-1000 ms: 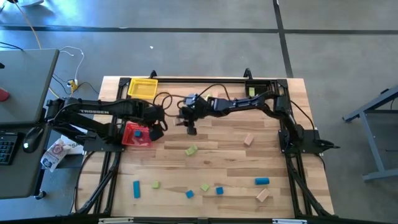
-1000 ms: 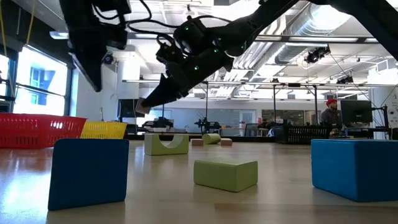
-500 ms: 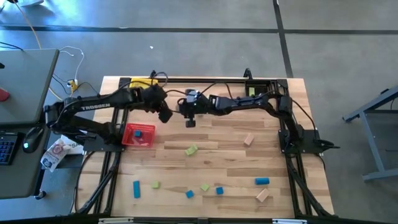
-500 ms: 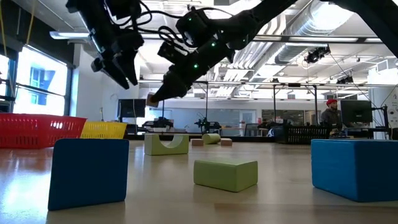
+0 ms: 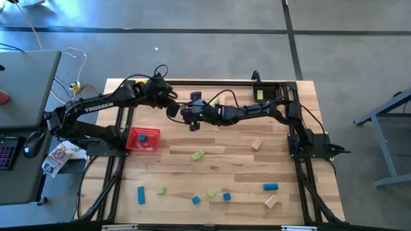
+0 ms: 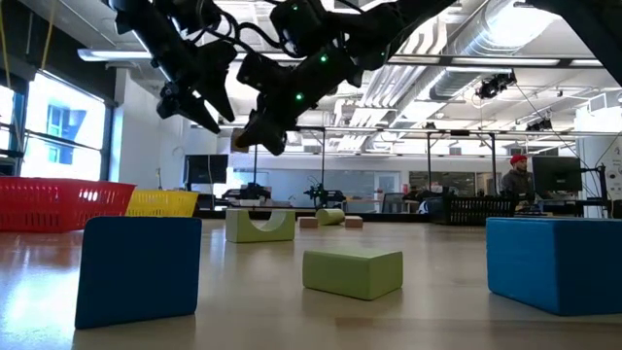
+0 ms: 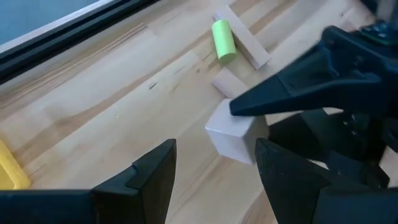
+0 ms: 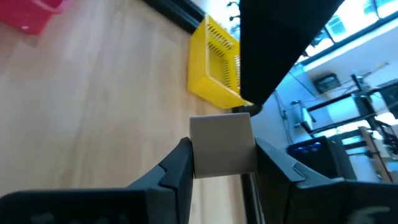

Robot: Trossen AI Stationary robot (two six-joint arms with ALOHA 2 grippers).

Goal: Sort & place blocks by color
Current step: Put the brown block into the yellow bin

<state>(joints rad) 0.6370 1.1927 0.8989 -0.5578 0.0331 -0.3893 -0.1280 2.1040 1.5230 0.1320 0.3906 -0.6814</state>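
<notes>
A tan cube (image 8: 222, 146) is shut in my right gripper (image 5: 192, 122), raised above the far middle of the table. My left gripper (image 7: 214, 180) is open and hovers just left of that cube (image 7: 236, 134), apart from it. Several blue, green and tan blocks lie flat on the near half, among them a green one (image 5: 197, 154), a tan one (image 5: 257, 144) and a blue bar (image 5: 140, 195). A blue block (image 5: 142, 135) rests inside the red bin (image 5: 132, 145). My right gripper pinches the tan cube between its two fingers (image 8: 177, 165), one on each of two opposite faces (image 8: 199, 155). The cube sits at the fingers' free ends (image 7: 261, 102). The fingers reach from the table's right, slanting down. The cube (image 6: 243, 138) hangs clear of the table.
The yellow bin (image 8: 217, 62) stands at the far left, mostly under my left arm in the high view. A black bin (image 5: 270, 93) sits at the far right. A green cylinder (image 7: 222, 40) and tan blocks (image 7: 242, 46) lie near the far rail. A person (image 6: 515, 175) is in the room.
My left gripper has swung from over the red bin toward the far edge and the right, ending beside the tan cube. My right gripper has carried the cube a little toward the far edge and upward.
</notes>
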